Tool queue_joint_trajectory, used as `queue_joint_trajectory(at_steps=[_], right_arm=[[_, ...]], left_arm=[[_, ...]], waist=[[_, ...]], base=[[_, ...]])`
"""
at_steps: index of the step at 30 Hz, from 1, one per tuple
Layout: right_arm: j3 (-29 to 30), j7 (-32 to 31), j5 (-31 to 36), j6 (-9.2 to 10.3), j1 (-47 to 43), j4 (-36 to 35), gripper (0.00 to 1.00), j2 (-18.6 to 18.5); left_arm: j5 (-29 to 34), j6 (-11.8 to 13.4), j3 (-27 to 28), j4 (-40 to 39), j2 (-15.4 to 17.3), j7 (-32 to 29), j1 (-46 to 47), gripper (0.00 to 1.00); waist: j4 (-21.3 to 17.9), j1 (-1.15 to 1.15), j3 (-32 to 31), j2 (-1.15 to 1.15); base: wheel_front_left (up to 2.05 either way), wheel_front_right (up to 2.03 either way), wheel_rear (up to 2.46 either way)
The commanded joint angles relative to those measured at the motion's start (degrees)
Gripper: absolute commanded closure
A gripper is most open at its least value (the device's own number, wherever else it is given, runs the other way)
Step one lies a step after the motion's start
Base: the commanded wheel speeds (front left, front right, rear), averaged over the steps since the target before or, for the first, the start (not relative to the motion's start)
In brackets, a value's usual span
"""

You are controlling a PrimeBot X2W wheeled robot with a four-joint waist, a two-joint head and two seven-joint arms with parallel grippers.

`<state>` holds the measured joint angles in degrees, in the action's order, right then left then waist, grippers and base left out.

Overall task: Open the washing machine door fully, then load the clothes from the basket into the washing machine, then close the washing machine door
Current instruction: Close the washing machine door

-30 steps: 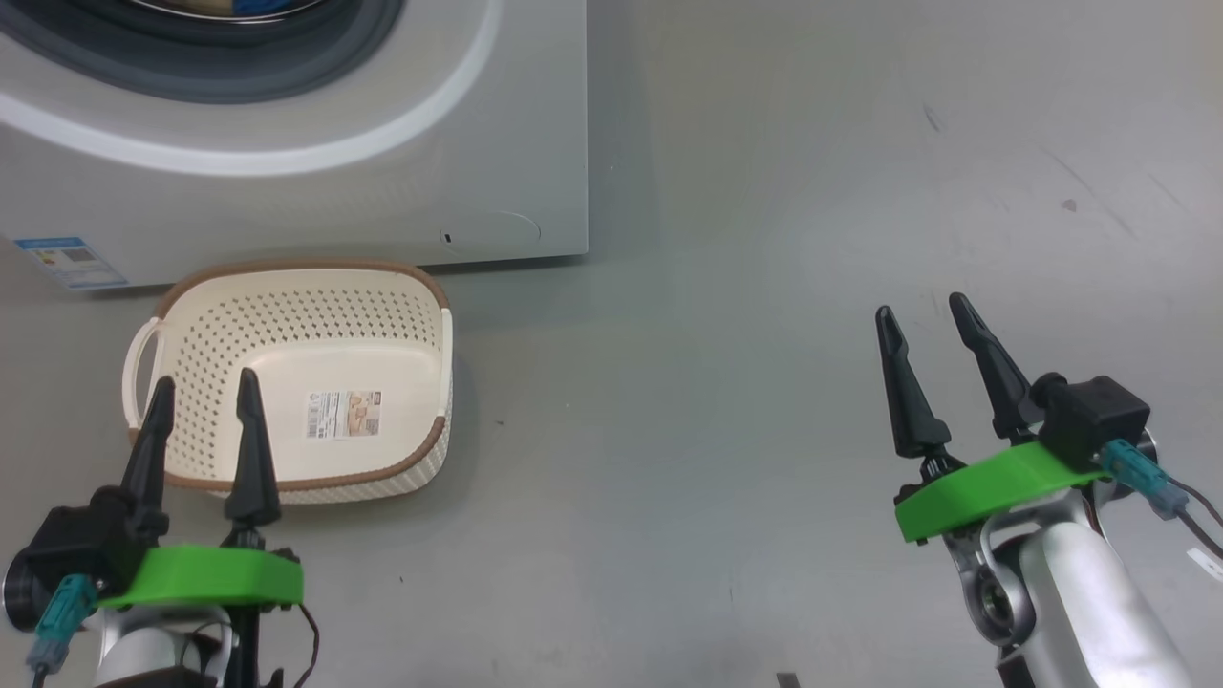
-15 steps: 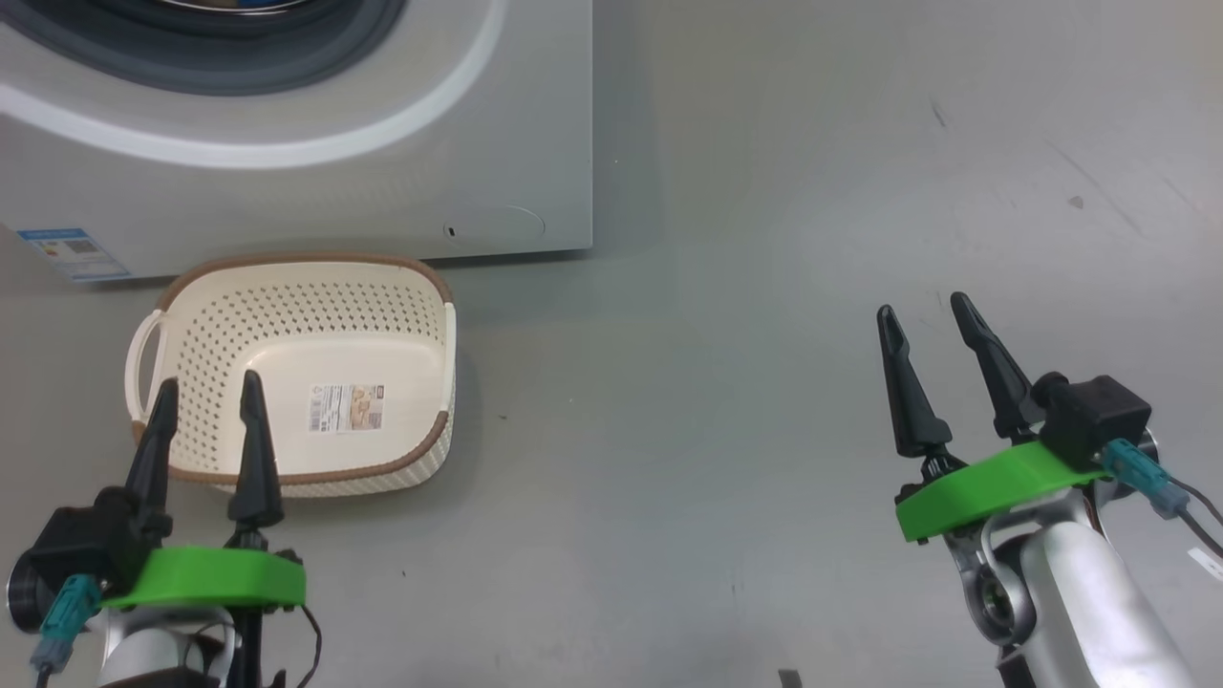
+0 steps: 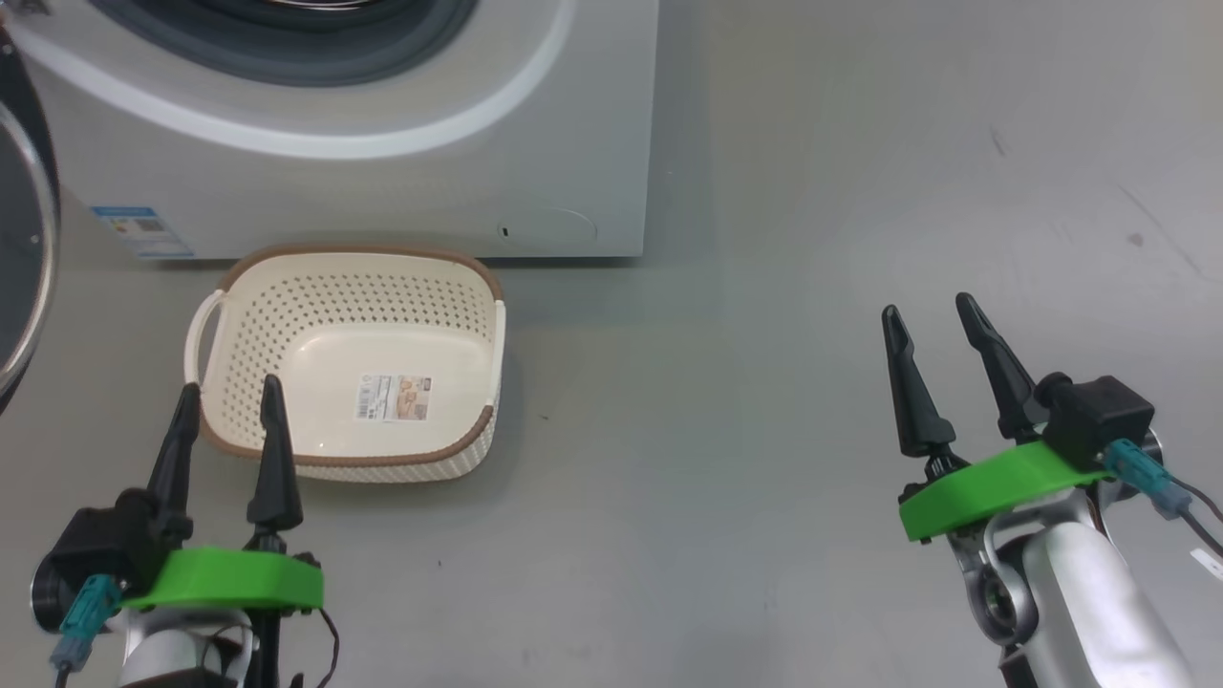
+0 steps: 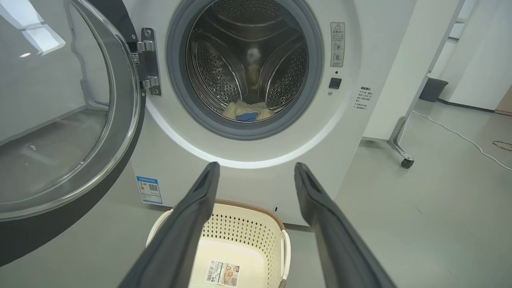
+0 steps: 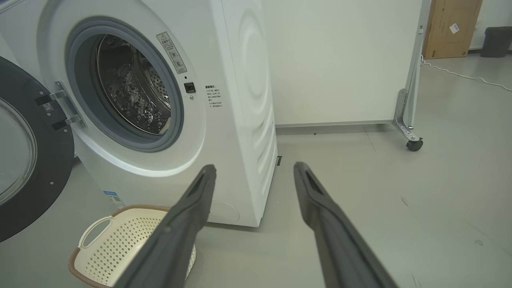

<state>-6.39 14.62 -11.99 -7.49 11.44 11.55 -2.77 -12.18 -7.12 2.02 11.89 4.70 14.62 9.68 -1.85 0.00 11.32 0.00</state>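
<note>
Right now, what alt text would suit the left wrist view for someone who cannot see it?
The washing machine stands with its door swung wide to the view's left and pale yellow and blue clothes lying in the steel drum. Below, the open left gripper frames the empty cream basket on the grey floor.

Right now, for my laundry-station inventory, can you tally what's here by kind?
washing machine: 1
washing machine door, swung open: 1
laundry basket, nothing in it: 1
clothes bundle in the drum: 1
grippers: 2, left gripper and right gripper
Total: 6
</note>
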Motion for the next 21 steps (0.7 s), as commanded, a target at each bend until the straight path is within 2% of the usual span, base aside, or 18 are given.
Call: queue_joint_trajectory(at_steps=[1, 7, 21], right_arm=[[-1.26, 0.38, 0.62, 0.0, 1.75, -1.47, 0.0, -0.1], [-1.85, 0.38, 1.13, 0.0, 1.65, -0.75, 0.0, -0.1], [-3.39, 0.38, 1.41, 0.0, 0.92, 0.53, 0.0, -0.1]], left_arm=[[-0.09, -0.36, 1.95, -1.53, 0.7, 0.38, 1.66, 0.0], [-2.53, -0.36, 2.25, -1.64, -0.24, 0.38, 1.14, 0.0], [-2.4, -0.36, 3.01, -1.59, -1.03, 0.38, -0.61, 0.0]], waist=[[1.53, 0.0, -0.42, 0.0], [6.47, 0.0, -1.34, 0.0], [16.98, 0.0, -2.96, 0.0]], base=[[0.0, 0.0, 0.0], [0.0, 0.0, 0.0], [0.0, 0.0, 0.0]])
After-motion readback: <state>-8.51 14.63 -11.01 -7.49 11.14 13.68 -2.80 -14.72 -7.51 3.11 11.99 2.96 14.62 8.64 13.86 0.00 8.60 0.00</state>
